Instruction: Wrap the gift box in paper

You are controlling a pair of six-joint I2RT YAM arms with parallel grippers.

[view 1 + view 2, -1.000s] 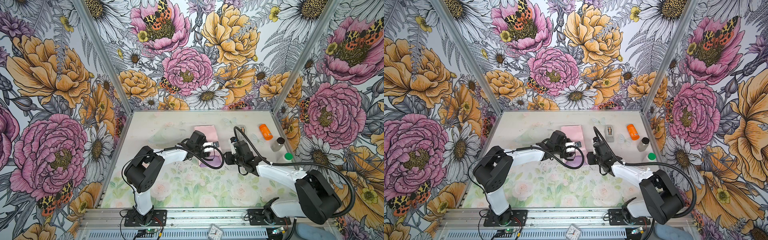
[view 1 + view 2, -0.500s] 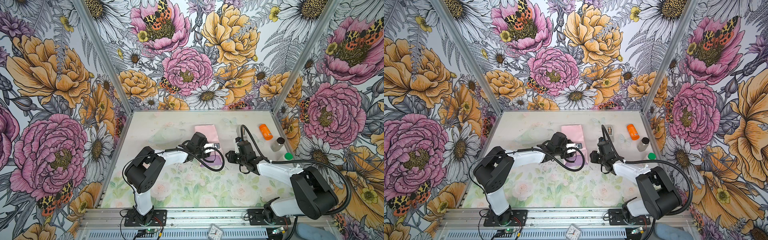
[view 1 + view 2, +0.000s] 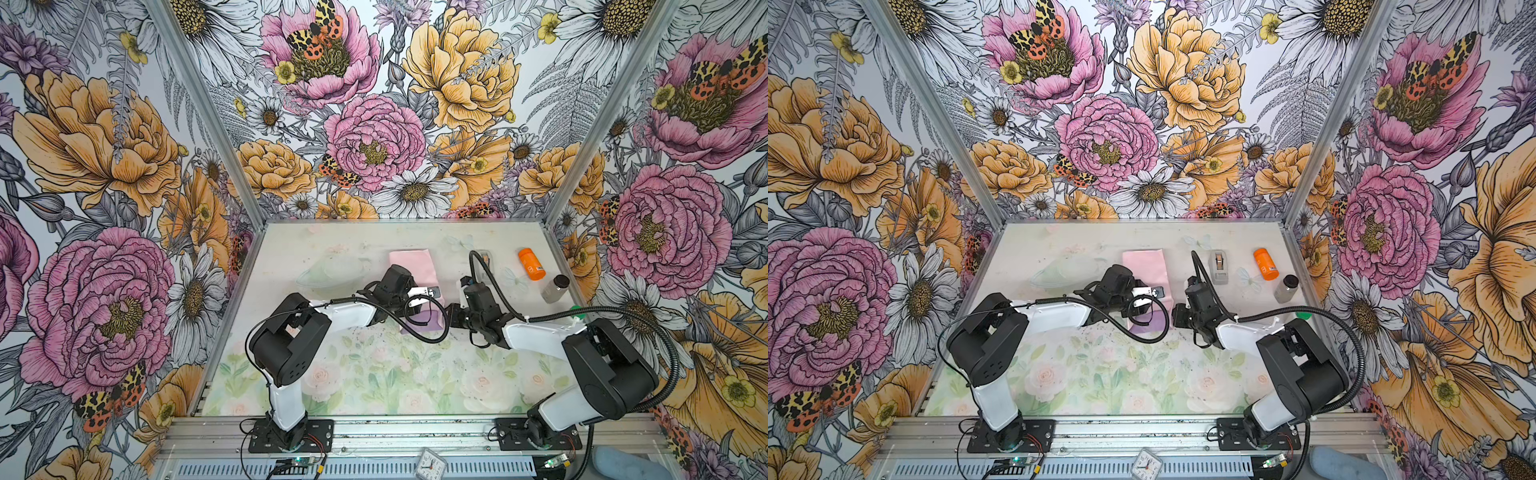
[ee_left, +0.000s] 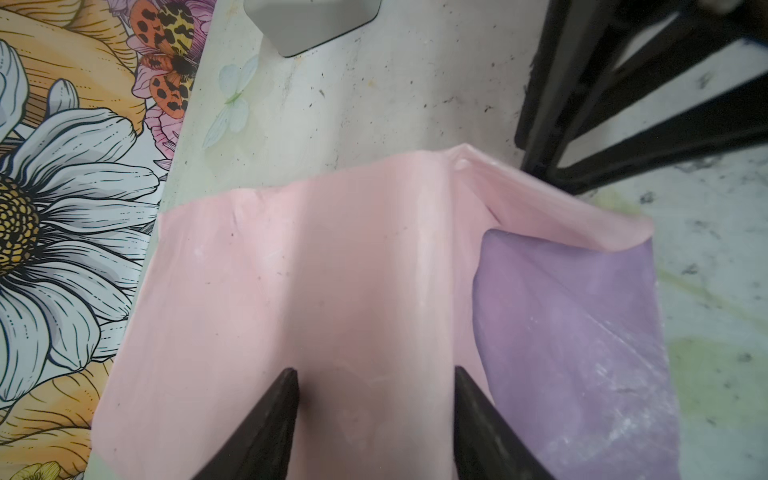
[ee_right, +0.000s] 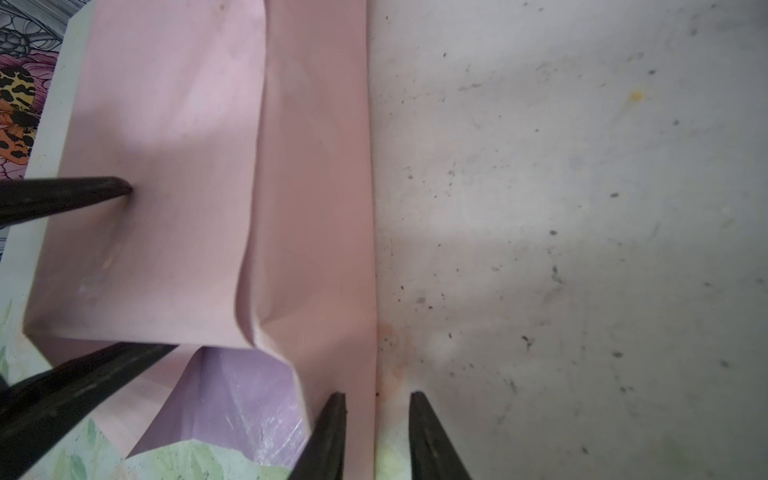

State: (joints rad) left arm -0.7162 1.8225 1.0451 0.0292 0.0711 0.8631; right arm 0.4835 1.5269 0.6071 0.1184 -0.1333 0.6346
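The paper (image 3: 409, 266) (image 3: 1144, 266) lies folded in mid-table, pale pink face up, with a lilac flap (image 4: 573, 332) (image 5: 232, 395) showing at its near end. The gift box is hidden; a raised ridge in the pink sheet runs between the left fingers. My left gripper (image 3: 424, 297) (image 3: 1148, 295) (image 4: 374, 374) is part open, its fingertips (image 5: 120, 189) on either side of the ridge. My right gripper (image 3: 448, 315) (image 3: 1177, 311) (image 5: 378, 397) is open by a narrow gap and straddles the sheet's right edge: one tip over the pink strip, the other over bare table.
A grey tape dispenser (image 3: 1219, 266) (image 4: 311, 25), an orange bottle (image 3: 531, 264) (image 3: 1265, 264) and a small dark-capped jar (image 3: 555, 289) (image 3: 1286, 288) stand at the back right. A pale green shape is printed on the table left of the paper. Flowered walls close three sides.
The right gripper's jaws have narrowed and its arm has shifted slightly at the paper's right edge. The left gripper has stayed on the paper.
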